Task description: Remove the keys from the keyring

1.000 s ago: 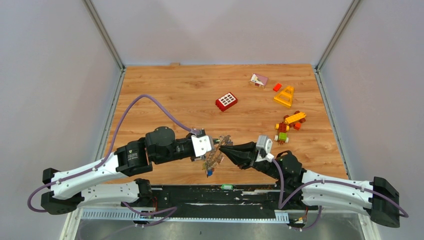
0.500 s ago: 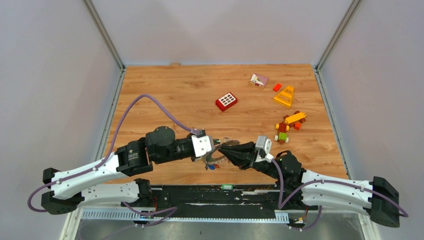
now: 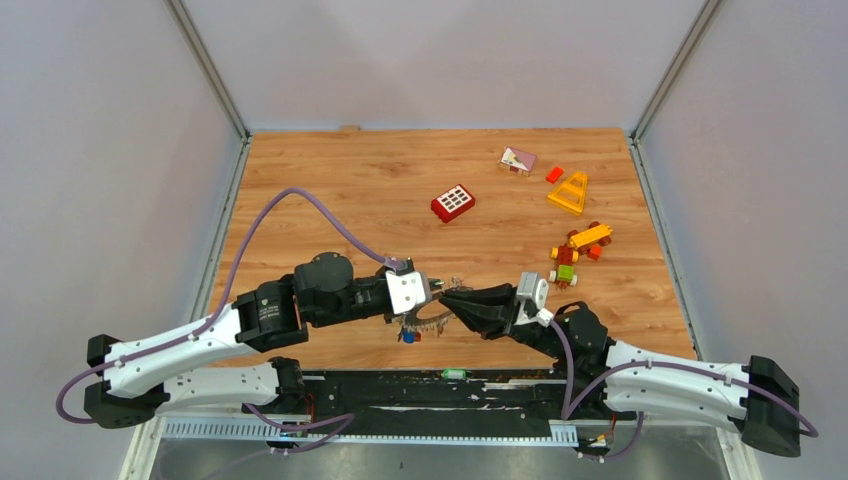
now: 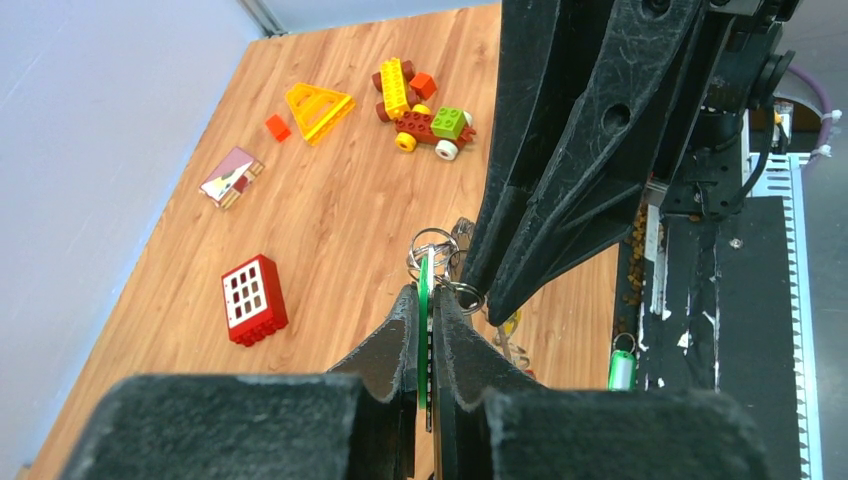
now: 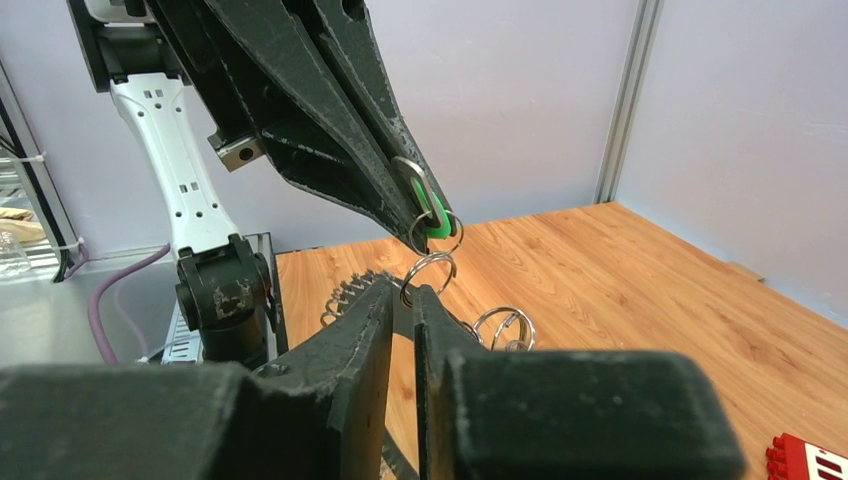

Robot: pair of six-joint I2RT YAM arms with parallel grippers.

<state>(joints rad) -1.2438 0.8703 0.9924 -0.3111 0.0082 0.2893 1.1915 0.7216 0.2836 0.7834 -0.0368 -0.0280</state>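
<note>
Two tools meet tip to tip above the near part of the light wooden tabletop. The left tool is pinched fully shut on a flat green plastic tab, gripping it edge-on. A small silver split ring dangles just under the tab, with another link beyond it. The large grey metal keyring hangs below and between the two tools, showing from above as a jagged arc. It is fringed with small silver keys, and a blue-headed key sits at its lowest point. I cannot tell whether the lowest keys touch the wood.

The right tool has its fingers only a narrow slit apart, with the tips right at the dangling split ring. From these views I cannot tell whether it grips that ring, a key, or nothing.

I judge the work to be early: no key shows apart from the bunch. The left tool is steadying the bunch while the right seeks purchase.

The next move calls for a firm nip on one single key or its link, close to the fingertips. That piece must then be worked round the ring's coil while the left tool holds against the pull. The metal is thin and smooth, so a slip or a grab of two keys at once seems likely.
</note>
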